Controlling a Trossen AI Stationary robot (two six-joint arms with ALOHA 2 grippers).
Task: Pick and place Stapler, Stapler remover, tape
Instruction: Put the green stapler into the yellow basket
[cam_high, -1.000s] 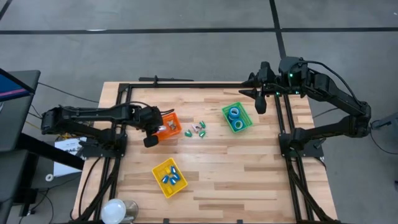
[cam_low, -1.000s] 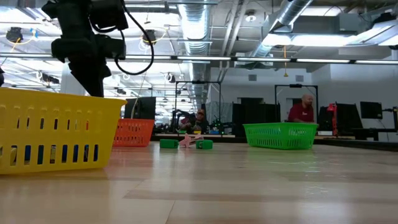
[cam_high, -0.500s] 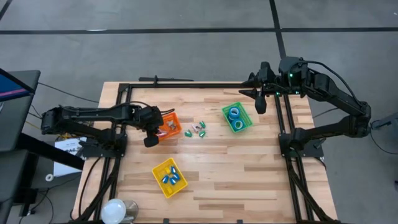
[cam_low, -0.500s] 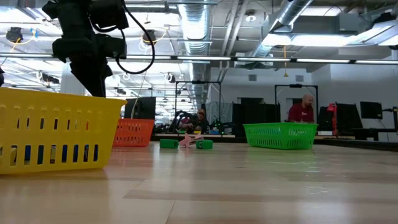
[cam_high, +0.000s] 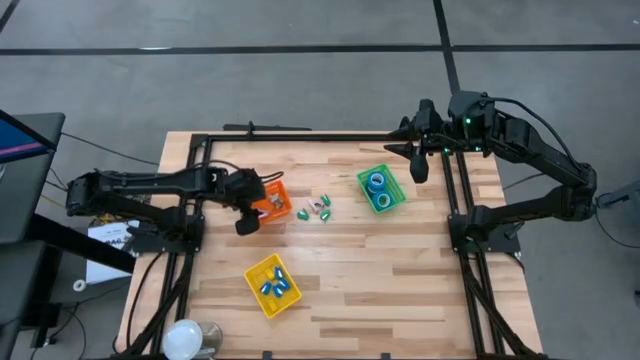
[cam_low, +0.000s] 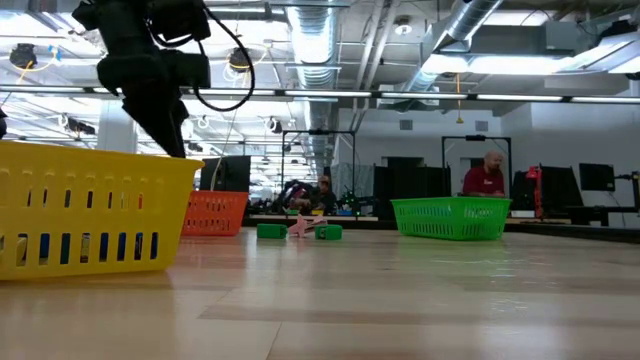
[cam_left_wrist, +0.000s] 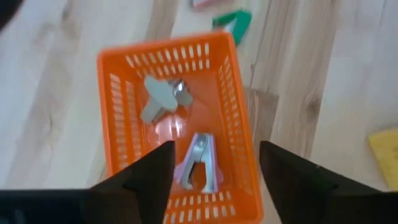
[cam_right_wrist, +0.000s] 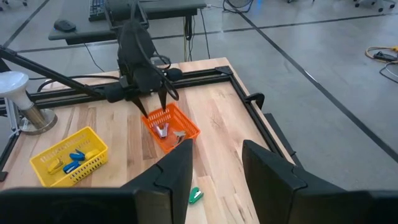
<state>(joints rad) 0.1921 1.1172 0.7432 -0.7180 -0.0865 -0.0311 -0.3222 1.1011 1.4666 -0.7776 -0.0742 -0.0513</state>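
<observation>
Two black jointed arms (cam_high: 150, 188), looped black cables.

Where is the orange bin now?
In the high view, the orange bin sits on the table's left side, under the left gripper, left of the loose green pieces.

Wooden table in a large workshop room

In the high view a pale wooden table (cam_high: 400, 270) fills the middle, with a white round lamp (cam_high: 185, 337) at its lower left corner; in the low view a person in a red top (cam_low: 487, 176) is at the right, under grey ceiling ducts (cam_low: 320, 40).
</observation>
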